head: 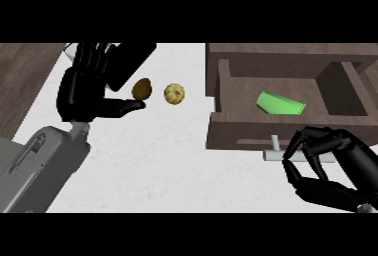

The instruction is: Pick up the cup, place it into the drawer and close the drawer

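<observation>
Your right hand (331, 167) sits at the lower right, just in front of the open drawer (288, 127), with its fingers (314, 142) curled inward and nothing held between them and the thumb; the fingertips hang near the drawer's pale handle (275, 150), though you cannot tell from here whether they touch it. The green cup (280, 103) already lies on its side inside the drawer (toward the middle of the compartment), well apart from either hand. Your left hand (92, 87) rests at the upper left over the white counter (162, 160), fingers straight and pointing up, thumb stretched out toward a small brown object (142, 88) that sits just beside its tip. A yellowish round object (174, 93) lies close to the right of that one, between your left hand and the drawer.
</observation>
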